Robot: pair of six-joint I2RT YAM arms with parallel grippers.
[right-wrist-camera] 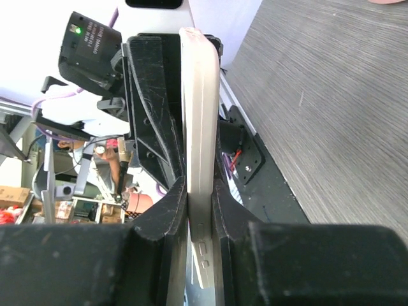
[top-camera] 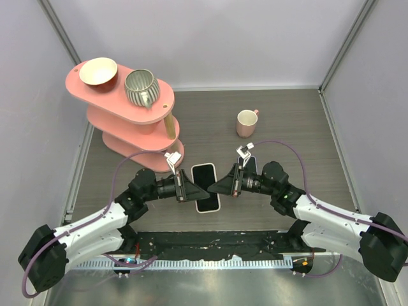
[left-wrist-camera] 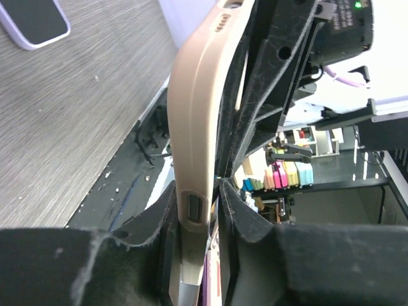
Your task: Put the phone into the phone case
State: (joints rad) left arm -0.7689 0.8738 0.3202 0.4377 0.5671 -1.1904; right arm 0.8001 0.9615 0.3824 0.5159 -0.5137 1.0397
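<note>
The phone [top-camera: 204, 183] is held screen up in the air above the table's middle, its black screen framed by the pale beige rim of the phone case [top-camera: 206, 208]. My left gripper [top-camera: 191, 189] is shut on the case's left edge, and my right gripper [top-camera: 220, 185] is shut on its right edge. In the left wrist view the beige case [left-wrist-camera: 194, 115] stands edge-on between the pads of that gripper [left-wrist-camera: 204, 191], with a purple strip beside it. In the right wrist view the pale edge of the case [right-wrist-camera: 199, 115], with small side buttons, is clamped in that gripper [right-wrist-camera: 199, 191].
A second phone with a lilac rim [top-camera: 249, 163] lies under my right wrist and shows in the left wrist view [left-wrist-camera: 35, 22]. A pink mug [top-camera: 246, 123] stands behind. A pink tiered shelf [top-camera: 108, 118] at back left carries a bowl [top-camera: 97, 70] and a ribbed cup [top-camera: 140, 87].
</note>
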